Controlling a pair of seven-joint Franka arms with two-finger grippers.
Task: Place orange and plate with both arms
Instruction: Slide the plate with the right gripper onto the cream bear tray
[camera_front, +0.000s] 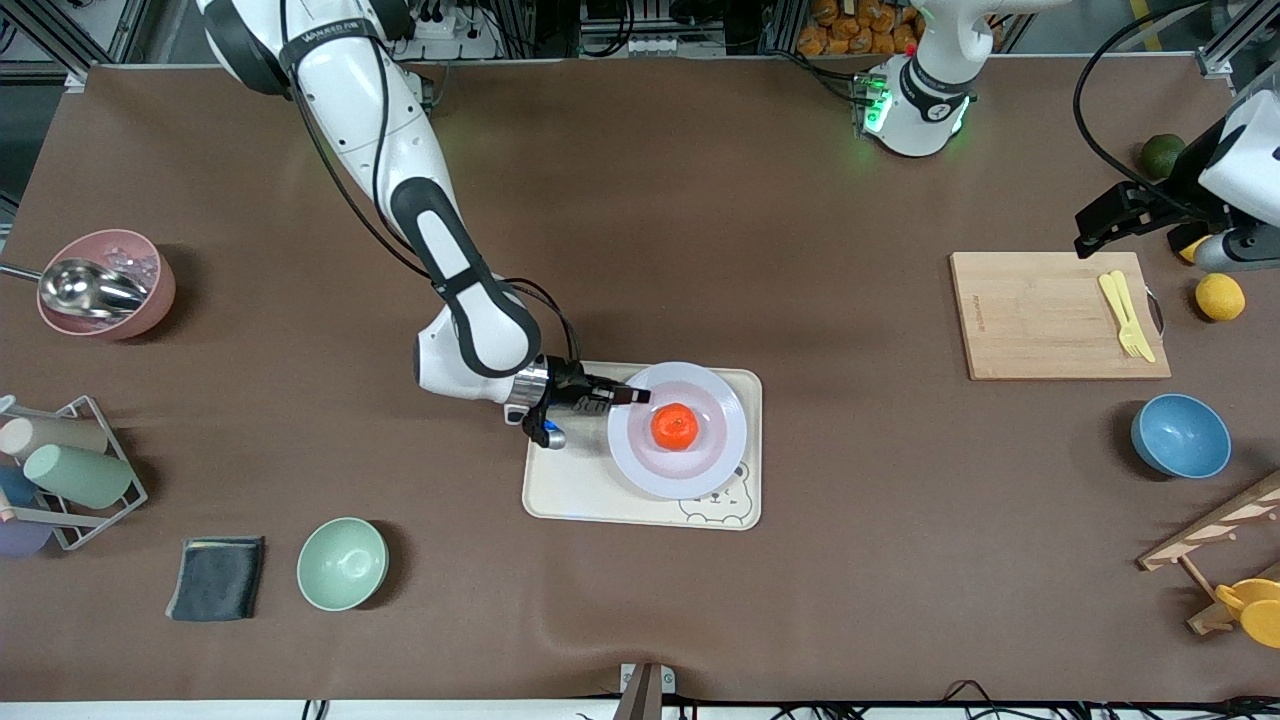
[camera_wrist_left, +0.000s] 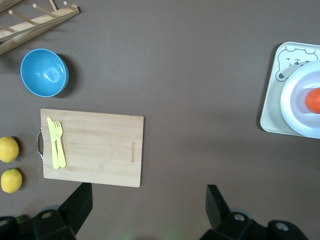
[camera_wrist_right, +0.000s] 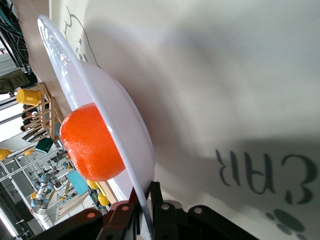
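The right hand (camera_front: 635, 395) grips the plate's (camera_front: 722, 445) rim on the tray (camera_front: 570, 490); the orange (camera_front: 675, 427) sits on it. The left hand (camera_wrist_left: 145, 200) waits open over the table (camera_front: 700, 200).

Orange (camera_front: 675, 427) on plate (camera_front: 718, 462) – plate on tray (camera_front: 570, 490).

bare table (camera_front: 850, 450) beside tray (camera_front: 570, 490)

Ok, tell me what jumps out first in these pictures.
The bright orange sits in the middle of the plate, which rests on the bear-print tray. The right gripper is clamped on the plate's rim. The left gripper waits open above bare table beside the cutting board.
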